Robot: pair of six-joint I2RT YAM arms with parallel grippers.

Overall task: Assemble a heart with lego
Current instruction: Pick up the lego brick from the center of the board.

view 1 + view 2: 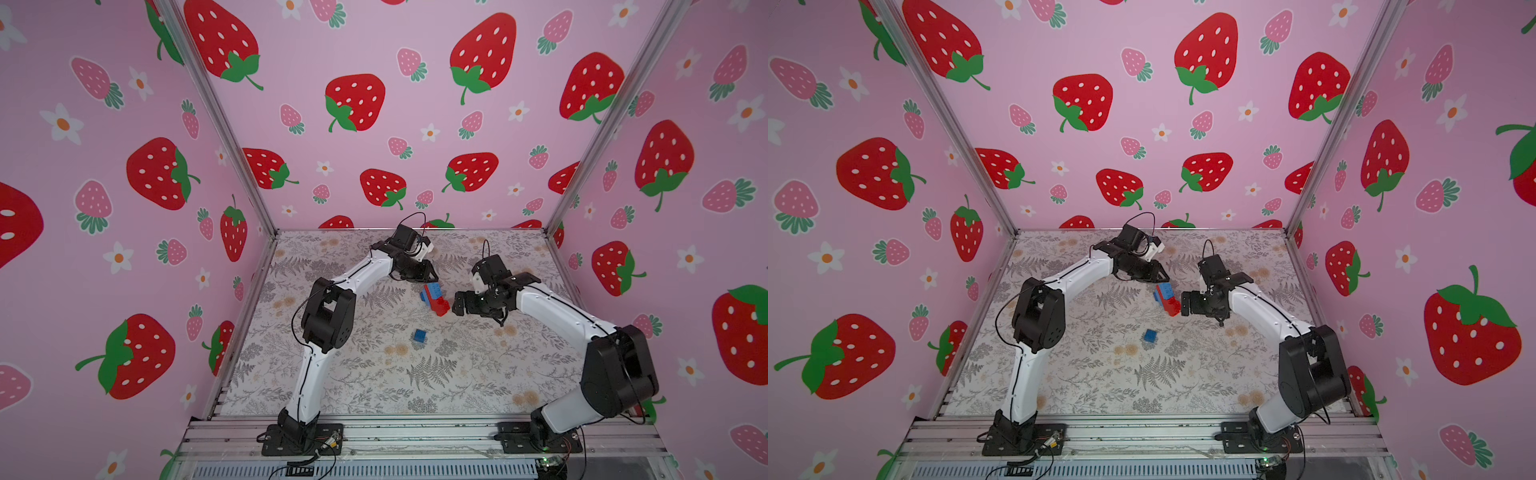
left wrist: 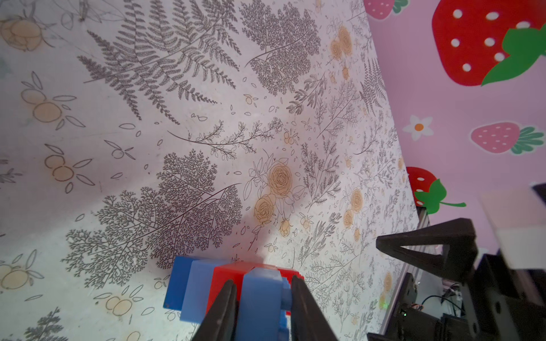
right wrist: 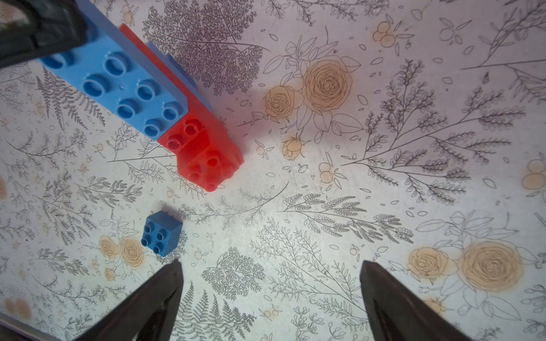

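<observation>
The cluster of joined red and blue studded plastic bricks (image 1: pixel 434 297) is held above the flat fern-printed table top (image 1: pixel 374 374), behind its middle. The black left gripper (image 2: pixel 263 280) is at the cluster's far end, with its jaws touching both sides. The black right gripper (image 3: pixel 270 265) is just right of its near end. The small square blue plastic brick (image 1: pixel 420 336) lies alone before the cluster, apart.

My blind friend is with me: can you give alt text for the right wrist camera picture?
A brick cluster of joined blue and red pieces is held above a floral-print table, with a small loose blue brick apart from it. The right claw is open and empty.
</observation>
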